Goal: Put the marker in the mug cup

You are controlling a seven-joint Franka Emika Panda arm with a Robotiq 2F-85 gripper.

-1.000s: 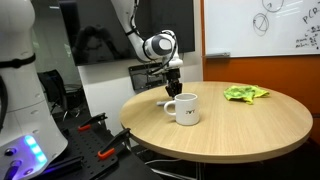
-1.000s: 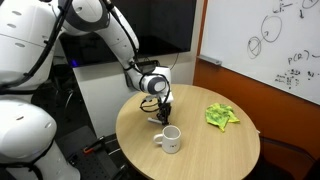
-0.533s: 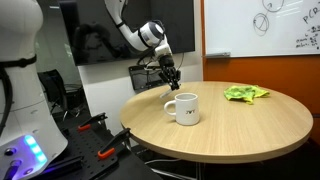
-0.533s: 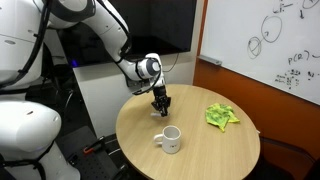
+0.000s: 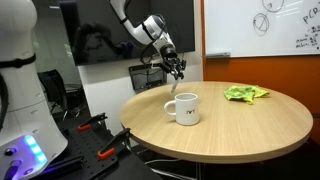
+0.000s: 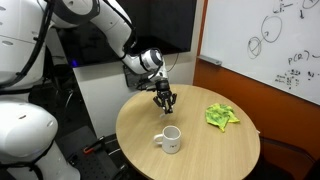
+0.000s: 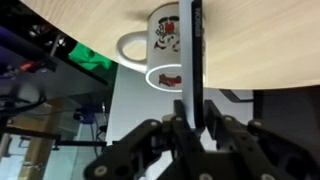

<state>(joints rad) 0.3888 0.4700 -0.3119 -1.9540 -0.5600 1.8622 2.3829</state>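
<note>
Your gripper [image 7: 193,128], fingers closed on the slim white marker [image 7: 194,60], hangs aloft near the white ceramic mug [image 7: 165,45]. Grasp done; you have yet to align, lower and release.

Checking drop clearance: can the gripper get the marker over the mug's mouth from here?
Probably yes. The gripper holds the marker above the table; the mug stands upright, mouth open, with nothing between them.
</note>
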